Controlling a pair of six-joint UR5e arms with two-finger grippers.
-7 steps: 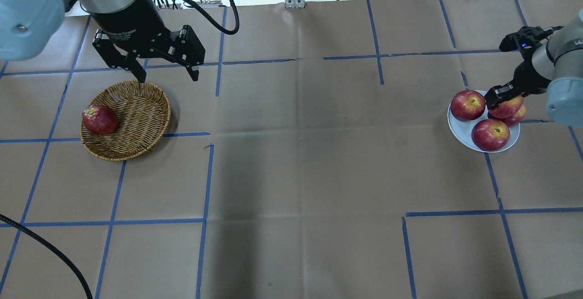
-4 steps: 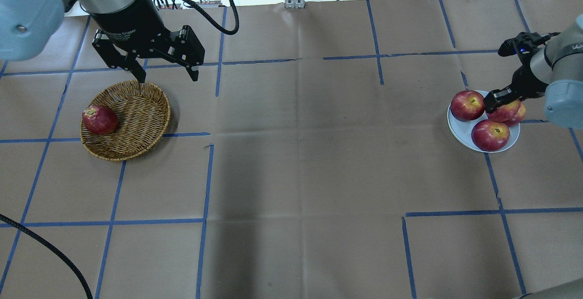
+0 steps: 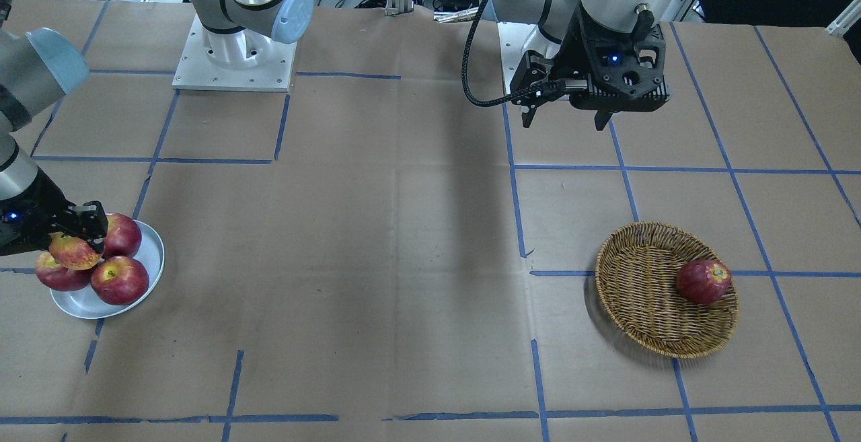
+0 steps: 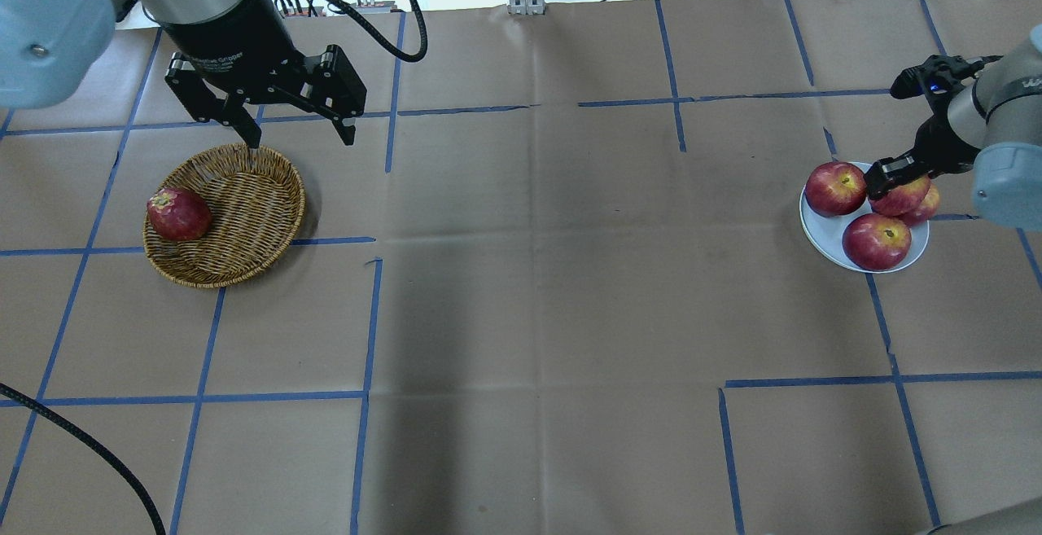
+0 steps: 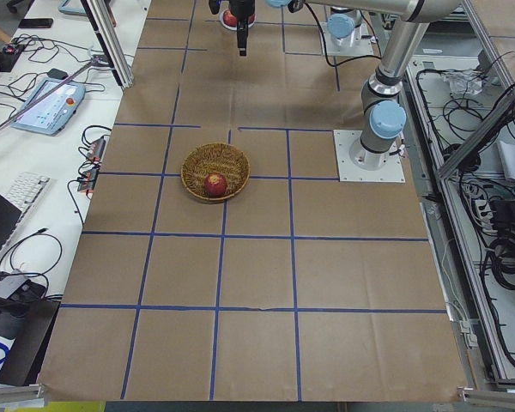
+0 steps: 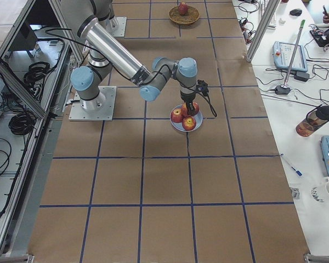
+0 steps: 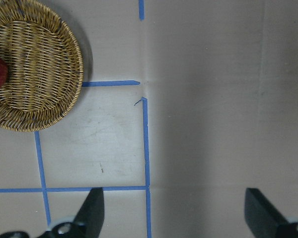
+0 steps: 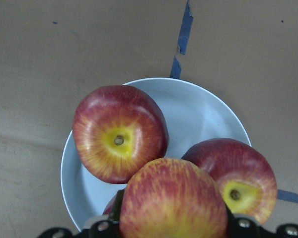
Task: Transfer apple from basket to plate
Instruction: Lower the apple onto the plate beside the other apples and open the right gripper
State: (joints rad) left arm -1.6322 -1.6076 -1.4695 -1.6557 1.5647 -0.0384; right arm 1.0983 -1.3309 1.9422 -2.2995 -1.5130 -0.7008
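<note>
My right gripper (image 4: 895, 183) is shut on the apple (image 4: 904, 196), red streaked with yellow-orange, and holds it over the far side of the pale plate (image 4: 820, 235). In the right wrist view the apple (image 8: 174, 201) fills the bottom between the fingers, above the plate (image 8: 198, 111). I cannot tell whether it touches the apples under it. The wicker basket (image 4: 244, 201) sits at the left. My left gripper (image 4: 297, 138) is open and empty, raised just behind the basket's far rim.
Three darker red apples lie on the plate: one (image 4: 836, 188), another (image 4: 877, 241), and a third (image 4: 928, 208) mostly hidden behind the held one. One dark red apple (image 4: 179, 214) lies in the basket. Blue tape lines cross the brown paper table.
The right wrist has shifted slightly while still holding the apple over the plate. The left arm has not moved.
</note>
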